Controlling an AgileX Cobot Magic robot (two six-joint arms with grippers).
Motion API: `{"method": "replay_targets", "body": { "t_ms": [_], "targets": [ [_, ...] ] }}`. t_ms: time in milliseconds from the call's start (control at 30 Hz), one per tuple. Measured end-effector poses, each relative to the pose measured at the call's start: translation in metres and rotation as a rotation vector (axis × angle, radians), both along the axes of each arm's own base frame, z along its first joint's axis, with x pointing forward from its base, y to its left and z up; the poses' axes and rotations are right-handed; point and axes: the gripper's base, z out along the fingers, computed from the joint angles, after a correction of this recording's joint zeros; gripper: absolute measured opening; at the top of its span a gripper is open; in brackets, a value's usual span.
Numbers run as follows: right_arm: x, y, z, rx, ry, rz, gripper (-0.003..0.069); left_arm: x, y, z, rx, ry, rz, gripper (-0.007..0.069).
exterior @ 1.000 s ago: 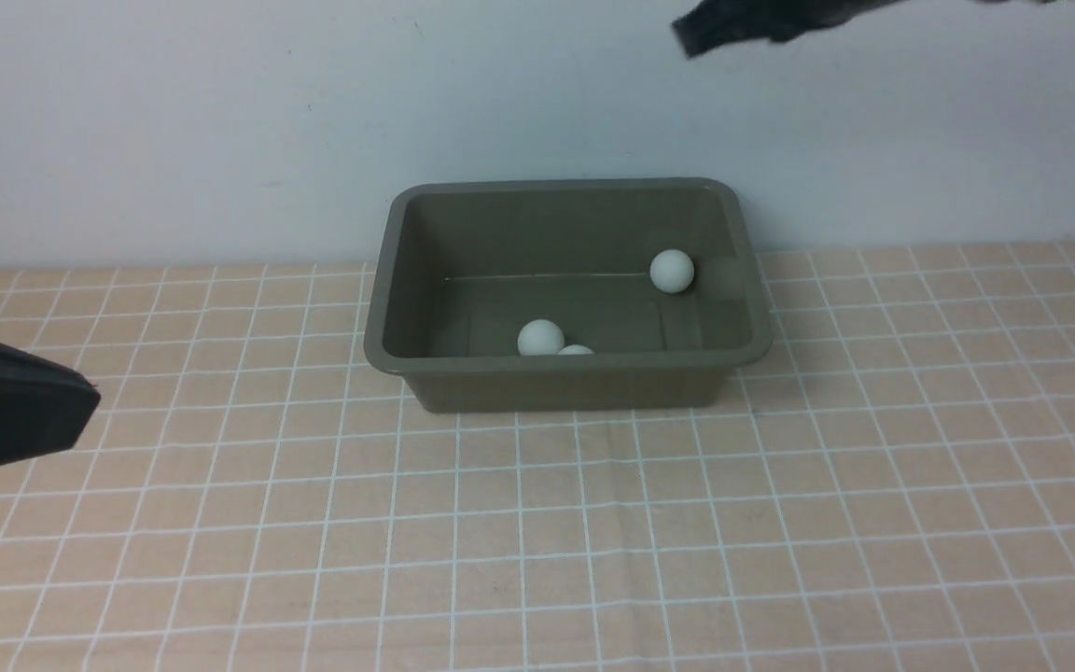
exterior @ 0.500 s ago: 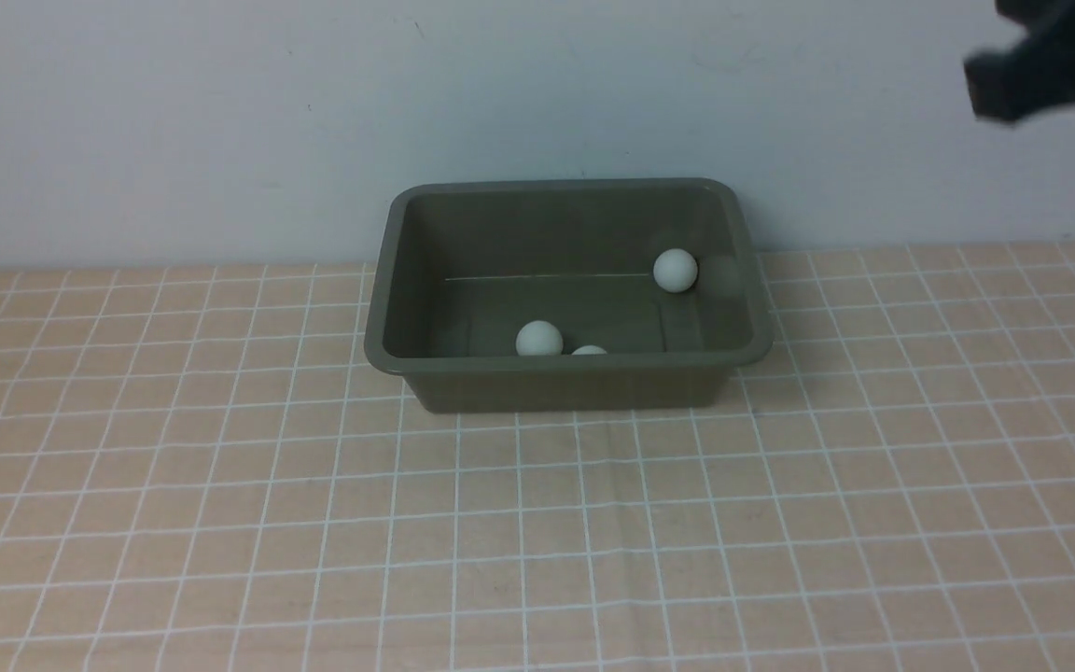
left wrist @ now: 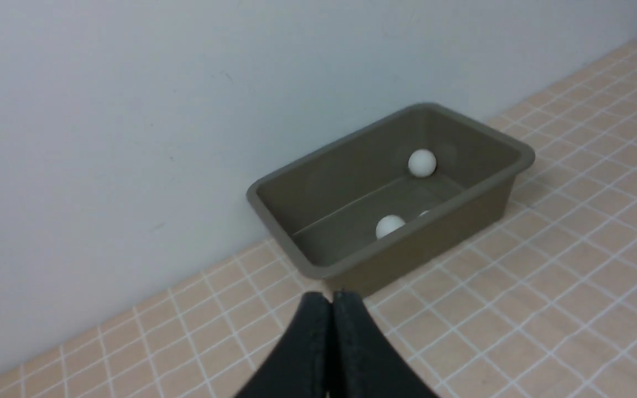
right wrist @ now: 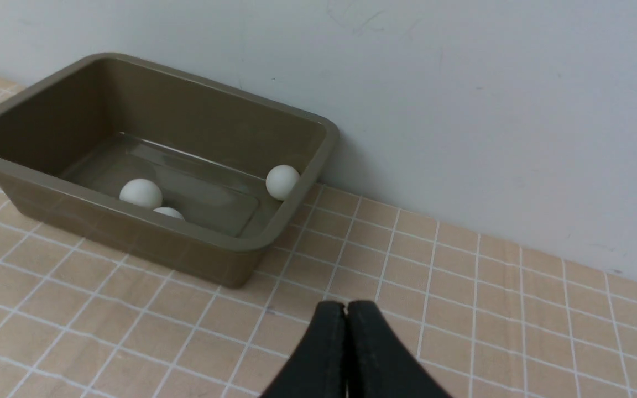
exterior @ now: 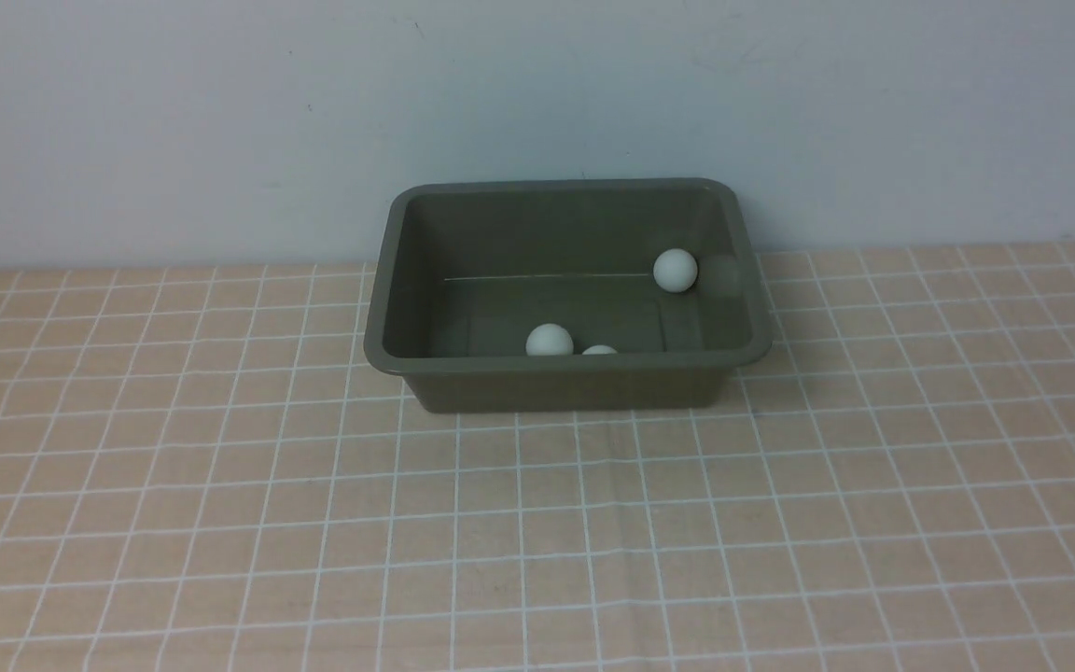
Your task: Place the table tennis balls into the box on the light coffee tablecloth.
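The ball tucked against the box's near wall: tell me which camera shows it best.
The right wrist view. There the ball shows its whole upper cap above the rim of the box, beside a second ball. The front view catches only a thin sliver over the rim, and the left wrist view a barely visible speck.

You have nothing to read here: no text, label, brand, number or sign is legible in any of the three views. The table tennis balls (exterior: 675, 270) look plain white, and any print on them is too small to tell. The walls of the box (exterior: 556, 385) show bare olive plastic with no lettering. The light coffee tablecloth (exterior: 220, 513) carries only its grid of thin white lines.
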Motion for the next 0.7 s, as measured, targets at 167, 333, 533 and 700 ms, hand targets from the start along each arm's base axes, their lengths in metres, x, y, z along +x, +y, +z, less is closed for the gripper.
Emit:
{"method": "replay_targets", "body": {
  "t_ms": [167,333,533,700],
  "targets": [
    [-0.02,-0.012,-0.012,0.015,-0.023,-0.023,-0.0017,0.005,-0.005,-0.034,-0.117,-0.005,-0.018,-0.0069],
    [-0.033,-0.023,-0.021,0.022,-0.027,-0.058,-0.0017,0.013,-0.009,-0.052,-0.166,0.005,-0.017,-0.0069],
    [-0.039,-0.028,-0.023,0.024,-0.02,-0.088,-0.0017,0.016,-0.009,-0.056,-0.187,-0.019,-0.01,-0.0069],
    [-0.039,-0.03,-0.026,0.013,0.005,-0.108,-0.0017,0.017,-0.01,-0.059,-0.188,-0.015,-0.008,-0.0069]
  ]
}}
